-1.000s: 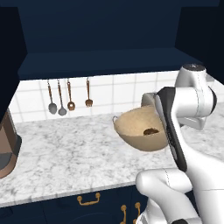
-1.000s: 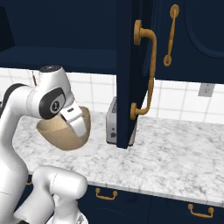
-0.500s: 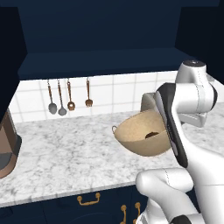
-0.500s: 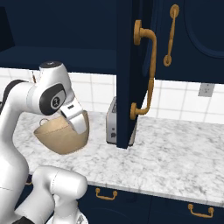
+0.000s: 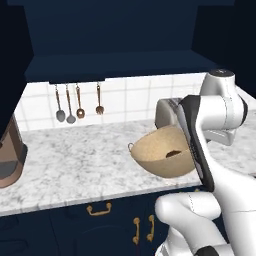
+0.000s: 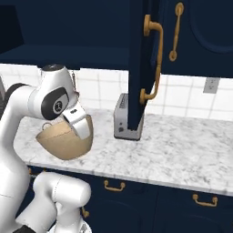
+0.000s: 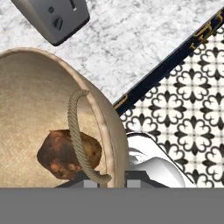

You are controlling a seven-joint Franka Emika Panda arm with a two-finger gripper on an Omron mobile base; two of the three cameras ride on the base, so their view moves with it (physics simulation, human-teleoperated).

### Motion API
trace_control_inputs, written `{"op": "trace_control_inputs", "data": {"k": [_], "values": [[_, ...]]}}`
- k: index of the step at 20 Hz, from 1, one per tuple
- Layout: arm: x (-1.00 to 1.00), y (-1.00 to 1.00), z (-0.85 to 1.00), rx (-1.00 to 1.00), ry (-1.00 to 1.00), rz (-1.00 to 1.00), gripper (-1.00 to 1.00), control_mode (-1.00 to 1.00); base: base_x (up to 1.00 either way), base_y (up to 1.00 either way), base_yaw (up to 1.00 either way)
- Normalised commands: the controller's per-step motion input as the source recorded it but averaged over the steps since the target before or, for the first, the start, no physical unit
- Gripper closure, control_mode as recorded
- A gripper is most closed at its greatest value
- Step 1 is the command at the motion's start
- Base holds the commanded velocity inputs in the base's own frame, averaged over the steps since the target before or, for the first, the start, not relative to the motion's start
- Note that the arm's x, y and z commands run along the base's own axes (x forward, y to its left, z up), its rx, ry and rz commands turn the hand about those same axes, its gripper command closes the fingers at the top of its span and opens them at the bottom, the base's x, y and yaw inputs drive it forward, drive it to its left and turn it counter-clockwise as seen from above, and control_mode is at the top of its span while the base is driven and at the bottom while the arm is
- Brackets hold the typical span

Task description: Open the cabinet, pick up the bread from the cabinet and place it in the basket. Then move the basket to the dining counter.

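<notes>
Tan basket [image 5: 162, 157] w/ bread [image 7: 68, 154] inside, jaws clamped on its rim — now lifted off counter [image 5: 85, 160], swinging outward; delivery leg to dining counter begun.

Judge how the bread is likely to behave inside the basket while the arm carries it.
The bread is a small rounded lump lying loose in the basket, so it will probably roll or slide toward the low side. The basket looks tilted in the gripper, but its deep wall should likely keep the bread in.
</notes>
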Motion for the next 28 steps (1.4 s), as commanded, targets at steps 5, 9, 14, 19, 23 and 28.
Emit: {"op": "trace_control_inputs", "data": {"k": [5,9,14,19,23,28], "values": [[0.0,0.0,0.0,0.0,0.0,0.0,1.0,1.0,-0.36,0.19,0.23],[0.0,0.0,0.0,0.0,0.0,0.0,1.0,1.0,0.02,0.51,0.74],[0.0,0.0,0.0,0.0,0.0,0.0,1.0,1.0,0.0,0.49,0.87],[0.0,0.0,0.0,0.0,0.0,0.0,1.0,1.0,0.0,0.44,0.91],[0.0,0.0,0.0,0.0,0.0,0.0,1.0,1.0,0.0,0.43,0.92],[0.0,0.0,0.0,0.0,0.0,0.0,1.0,1.0,0.0,0.39,0.93]]}}
